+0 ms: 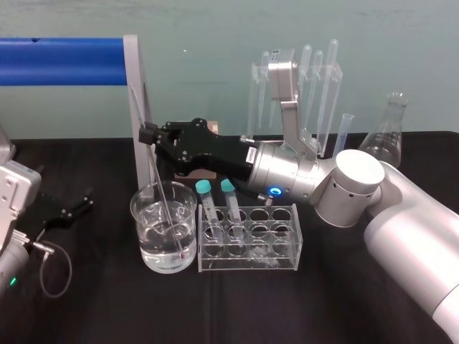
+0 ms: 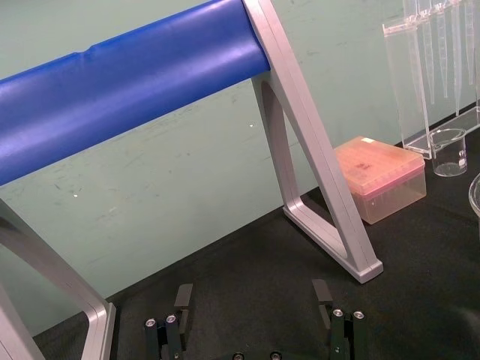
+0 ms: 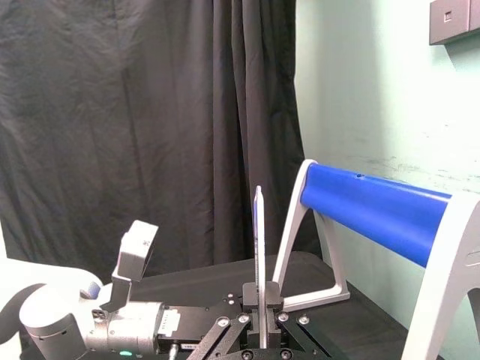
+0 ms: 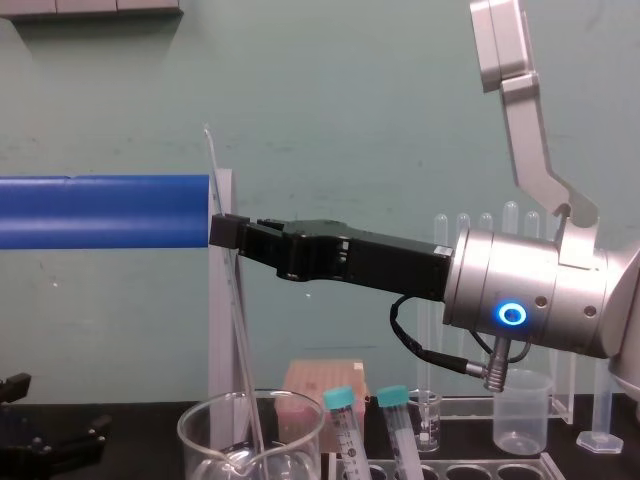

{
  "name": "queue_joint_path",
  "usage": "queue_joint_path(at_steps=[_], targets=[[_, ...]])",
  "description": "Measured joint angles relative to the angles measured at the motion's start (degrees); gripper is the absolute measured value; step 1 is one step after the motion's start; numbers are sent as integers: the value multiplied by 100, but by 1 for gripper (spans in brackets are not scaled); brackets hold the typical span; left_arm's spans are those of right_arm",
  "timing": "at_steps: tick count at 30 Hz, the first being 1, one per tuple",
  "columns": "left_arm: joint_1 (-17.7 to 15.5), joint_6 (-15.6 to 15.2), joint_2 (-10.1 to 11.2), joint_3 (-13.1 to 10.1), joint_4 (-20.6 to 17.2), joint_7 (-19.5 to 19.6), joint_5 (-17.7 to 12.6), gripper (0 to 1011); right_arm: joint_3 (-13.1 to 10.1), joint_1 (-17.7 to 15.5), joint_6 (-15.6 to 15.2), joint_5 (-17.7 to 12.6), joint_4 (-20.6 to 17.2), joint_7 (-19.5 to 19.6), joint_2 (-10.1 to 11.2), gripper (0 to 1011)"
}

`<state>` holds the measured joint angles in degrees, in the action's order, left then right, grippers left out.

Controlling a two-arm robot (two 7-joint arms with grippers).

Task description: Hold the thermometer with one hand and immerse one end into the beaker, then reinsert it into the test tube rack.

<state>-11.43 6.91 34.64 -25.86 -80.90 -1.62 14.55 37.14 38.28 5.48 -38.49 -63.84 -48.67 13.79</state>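
Note:
My right gripper reaches in from the right and is shut on the thermometer, a long clear glass rod. The rod slants down from the fingers, and its lower end sits in the water inside the wide glass beaker. In the chest view the right gripper pinches the thermometer well above the beaker. In the right wrist view the thermometer stands up from the shut right gripper. The test tube rack stands just right of the beaker. My left gripper rests open at the far left, with its fingers spread.
Two teal-capped tubes lean in the rack's left holes. A blue roller on a grey frame stands behind the beaker. At the back are a clear pipette stand, a pink box, a conical flask and a small plastic beaker.

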Motion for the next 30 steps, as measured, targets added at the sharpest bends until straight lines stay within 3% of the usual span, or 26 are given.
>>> queue_joint_path(at_steps=[17, 24, 30], targets=[[0, 0, 0, 0, 0, 0, 0, 1008, -64, 27, -48, -77, -100, 13, 7, 53], [0, 0, 0, 0, 0, 0, 0, 1008, -388, 103, -278, -579, -731, 8, 154, 53], [0, 0, 0, 0, 0, 0, 0, 1008, -857, 166, -477, -1141, -1421, 143, 382, 53]])
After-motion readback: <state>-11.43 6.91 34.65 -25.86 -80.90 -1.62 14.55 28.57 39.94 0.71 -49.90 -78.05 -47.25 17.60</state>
